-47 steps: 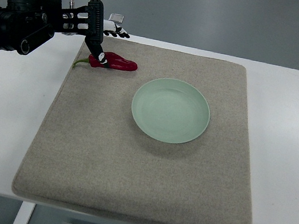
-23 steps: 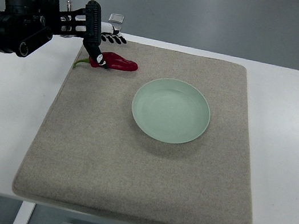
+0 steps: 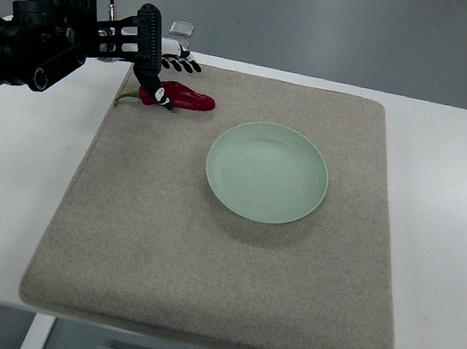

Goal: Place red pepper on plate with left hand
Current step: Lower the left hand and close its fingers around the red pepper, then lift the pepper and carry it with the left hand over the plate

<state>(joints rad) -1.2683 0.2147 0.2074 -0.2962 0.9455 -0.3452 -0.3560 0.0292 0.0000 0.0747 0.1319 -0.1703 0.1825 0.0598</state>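
Red pepper (image 3: 184, 97) lies on the mat (image 3: 219, 253), long axis left-right, stem pointing left, tip toward the plate (image 3: 267, 172). Left hand (image 3: 156, 61) is over its stem end, fingers touching it; a closed grip cannot be confirmed.

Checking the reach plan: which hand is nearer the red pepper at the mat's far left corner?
Left. The left hand is at the glossy red pepper, one of its fingers touching the stem end. The right hand isn't in view.

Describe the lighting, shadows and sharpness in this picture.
Top view: soft, even light; the plate casts a faint shadow on the mat along its near edge; no glare; red pepper and left hand look sharp.
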